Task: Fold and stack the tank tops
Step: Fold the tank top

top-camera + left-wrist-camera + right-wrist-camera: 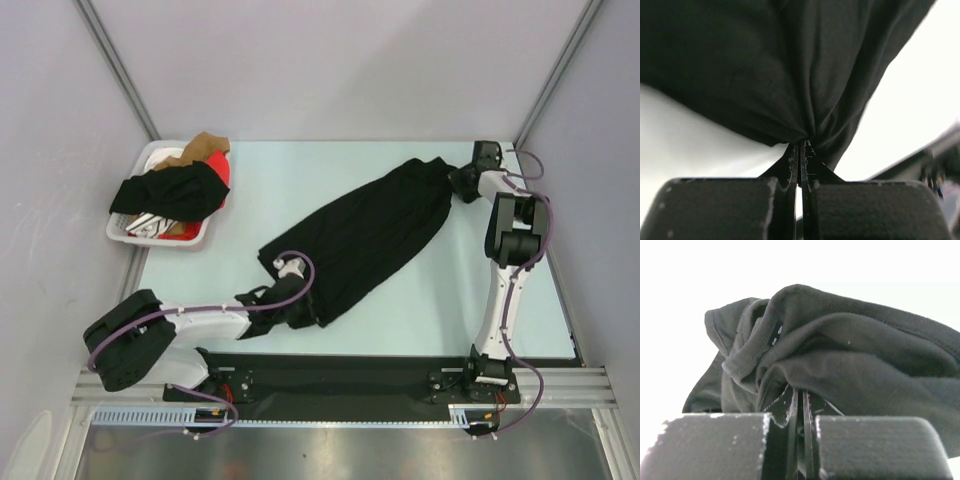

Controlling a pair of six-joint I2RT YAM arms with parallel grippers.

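A large black tank top [368, 232] lies stretched diagonally across the pale table, from near left to far right. My left gripper [305, 313] is shut on its near lower end; the left wrist view shows the black cloth [790, 75] bunched at my closed fingertips [801, 146]. My right gripper [458, 178] is shut on its far upper end; the right wrist view shows folded hems of the cloth [840, 360] pinched at my gripper [799, 392]. A red tank top [221, 172] shows as a small red patch in the basket, mostly hidden under other clothes.
A white plastic basket [128, 232] stands at the far left, holding another black garment [170, 192], a brown one [205, 146] and striped cloth. Grey walls close in the table at the back and both sides. A black strip runs along the near edge.
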